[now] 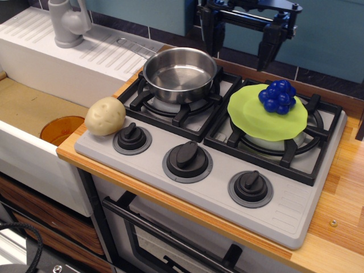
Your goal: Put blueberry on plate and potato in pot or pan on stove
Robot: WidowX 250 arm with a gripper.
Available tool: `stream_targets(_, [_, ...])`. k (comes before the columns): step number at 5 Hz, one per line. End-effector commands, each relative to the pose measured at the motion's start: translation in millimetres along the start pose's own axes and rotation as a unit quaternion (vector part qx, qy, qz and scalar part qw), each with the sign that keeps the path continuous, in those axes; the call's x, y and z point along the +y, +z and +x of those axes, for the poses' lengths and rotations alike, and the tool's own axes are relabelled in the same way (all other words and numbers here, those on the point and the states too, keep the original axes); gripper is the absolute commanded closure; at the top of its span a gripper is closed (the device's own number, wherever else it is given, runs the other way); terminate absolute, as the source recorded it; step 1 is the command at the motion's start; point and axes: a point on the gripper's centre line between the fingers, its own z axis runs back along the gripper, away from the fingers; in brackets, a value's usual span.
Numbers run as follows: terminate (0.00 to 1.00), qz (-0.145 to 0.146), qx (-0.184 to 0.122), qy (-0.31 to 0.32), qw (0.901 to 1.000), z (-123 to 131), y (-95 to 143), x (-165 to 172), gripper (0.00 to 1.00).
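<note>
The blueberry [277, 96] lies on the lime-green plate [265, 116], which rests on the right burner of the grey stove [216, 170]. The beige potato [105, 116] sits on the stove's front left corner beside the left knob. The steel pan [180, 74] stands empty on the left burner, its handle pointing back left. My gripper [241, 50] hangs open and empty high at the back, above and between the pan and the plate, touching nothing.
A white sink unit with a grey faucet [67, 23] is at the left. An orange cup [61, 130] lies in the basin below the potato. Three black knobs [187, 157] line the stove front. Wooden counter [341, 187] runs to the right.
</note>
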Motion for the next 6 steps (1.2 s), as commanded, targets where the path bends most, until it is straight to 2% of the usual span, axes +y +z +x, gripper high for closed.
stream_targets(1, [0.0, 0.056, -0.092, -0.029, 0.9938, -12.9, 45.9, 46.2, 0.0])
stream_targets(2, [0.0, 0.082, -0.116, -0.055, 0.9884, -9.4, 49.7, 67.2, 0.0])
stream_targets(3, [0.0, 0.089, -0.126, -0.077, 0.985, 0.2, 48.4, 94.6, 0.0])
stream_targets(4, [0.0, 0.087, -0.121, -0.058, 0.9872, 1.8, 40.3, 114.6, 0.0])
stream_targets(6, [0.0, 0.068, -0.102, 0.023, 0.9922, -23.5, 7.5, 128.1, 0.0])
